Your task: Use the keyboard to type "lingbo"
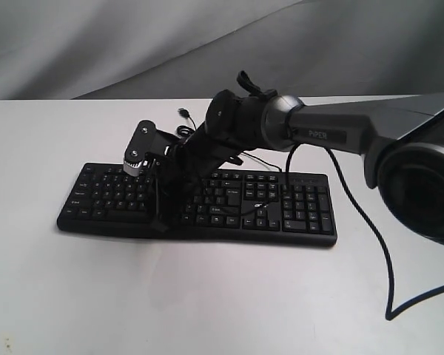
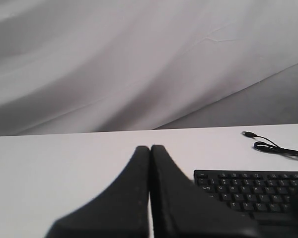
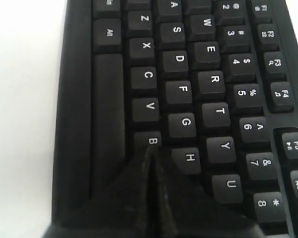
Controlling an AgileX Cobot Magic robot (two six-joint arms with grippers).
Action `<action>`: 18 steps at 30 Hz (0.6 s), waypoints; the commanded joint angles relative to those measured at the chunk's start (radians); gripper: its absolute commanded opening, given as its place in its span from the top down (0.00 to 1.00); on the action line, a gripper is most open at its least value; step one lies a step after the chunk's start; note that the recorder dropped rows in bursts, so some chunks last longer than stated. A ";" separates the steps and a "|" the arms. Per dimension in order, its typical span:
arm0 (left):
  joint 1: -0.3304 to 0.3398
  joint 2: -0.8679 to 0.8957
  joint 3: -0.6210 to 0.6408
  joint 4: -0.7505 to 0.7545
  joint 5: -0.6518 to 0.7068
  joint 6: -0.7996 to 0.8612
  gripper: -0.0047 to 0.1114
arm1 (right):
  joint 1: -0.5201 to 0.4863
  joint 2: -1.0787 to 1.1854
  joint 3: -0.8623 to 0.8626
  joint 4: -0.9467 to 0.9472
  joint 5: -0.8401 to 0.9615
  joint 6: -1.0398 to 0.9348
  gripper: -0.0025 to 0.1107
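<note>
While the right jaws, closed, tip onto the B key (image 3: 150,139) of the black keyboard (image 1: 303,208), the left jaws hover pressed together above the worktop (image 2: 49,163).

Lab: white table (image 1: 207,296), grey backdrop (image 1: 133,44)

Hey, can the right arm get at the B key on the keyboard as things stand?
Probably yes. The right gripper, jaws shut, has its tip right at the B key of the keyboard, and nothing lies between them.

Right hand (image 3: 150,152) and left hand (image 2: 150,148) both pinched closed.
</note>
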 commanded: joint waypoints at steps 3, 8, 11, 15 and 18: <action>-0.007 -0.005 0.005 0.000 -0.007 -0.002 0.96 | 0.002 0.007 -0.004 -0.006 -0.012 -0.011 0.98; -0.007 -0.005 0.005 0.000 -0.007 -0.002 0.96 | 0.002 -0.027 -0.004 0.000 -0.031 -0.014 0.98; -0.007 -0.005 0.005 0.000 -0.007 -0.002 0.96 | 0.002 -0.031 -0.049 -0.001 -0.026 -0.014 0.98; -0.007 -0.005 0.005 0.000 -0.007 -0.002 0.96 | 0.002 0.047 -0.184 -0.003 0.042 0.018 0.98; -0.007 -0.005 0.005 0.000 -0.007 -0.002 0.96 | 0.002 0.104 -0.255 -0.007 0.085 0.041 0.98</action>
